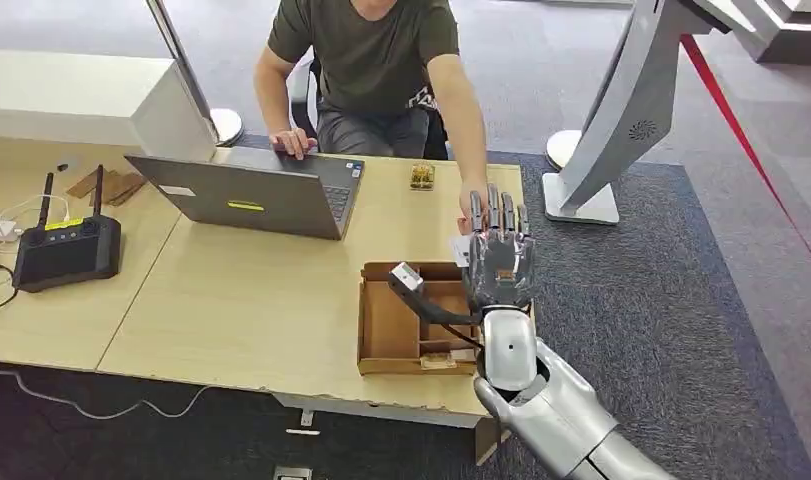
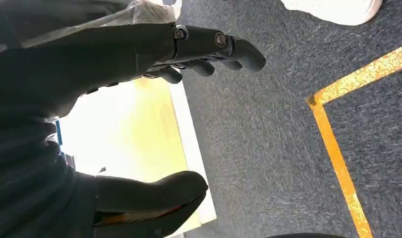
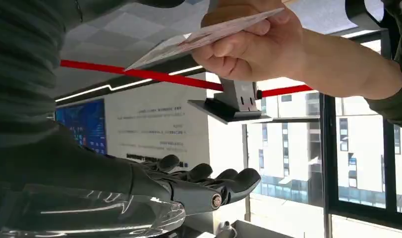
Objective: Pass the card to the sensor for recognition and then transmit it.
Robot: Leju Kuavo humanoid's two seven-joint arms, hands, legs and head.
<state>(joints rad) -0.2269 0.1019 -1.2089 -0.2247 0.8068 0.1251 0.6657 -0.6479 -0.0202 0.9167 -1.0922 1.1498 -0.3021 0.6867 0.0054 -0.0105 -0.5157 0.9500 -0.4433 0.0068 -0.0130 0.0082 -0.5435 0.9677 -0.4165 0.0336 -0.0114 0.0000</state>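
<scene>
While its fingers (image 3: 203, 183) are spread and straight, grasping nothing, the right hand (image 1: 499, 262) is raised palm-down over the right end of the worktop (image 1: 251, 300), above the far right corner of an open cardboard box (image 1: 386, 325). The card (image 3: 199, 35) is not in the robot's hold: a person's hand (image 3: 251, 47) pinches it just beside the robot's fingers, apart from them as far as the wrist view shows. The left hand (image 2: 139, 114) hangs low beside the worktop edge over grey carpet (image 2: 268, 148), fingers released and holding nothing. Judging by this, the handover is in progress. Next, the right hand would need to close on the card firmly before carrying it to the sensor.
</scene>
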